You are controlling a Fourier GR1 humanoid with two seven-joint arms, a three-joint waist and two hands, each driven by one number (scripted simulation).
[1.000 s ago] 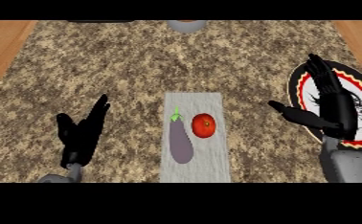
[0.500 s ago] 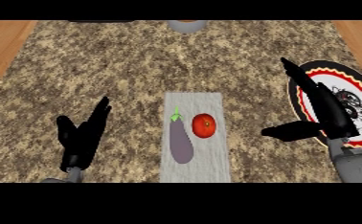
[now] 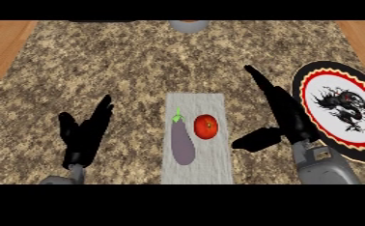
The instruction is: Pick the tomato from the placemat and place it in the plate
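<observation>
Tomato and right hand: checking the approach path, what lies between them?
In the head view, only bare placemat and counter separate tomato from right hand.

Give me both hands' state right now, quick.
Left hand: open, holding nothing.
Right hand: open, fingers straight, thumb spread, holding nothing.

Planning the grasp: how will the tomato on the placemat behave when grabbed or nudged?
The tomato looks round and smooth, so it will probably roll if nudged and may slip from the fingers. It lies close beside the eggplant on the placemat, so a push could bump it. The right hand is open beside it.
</observation>
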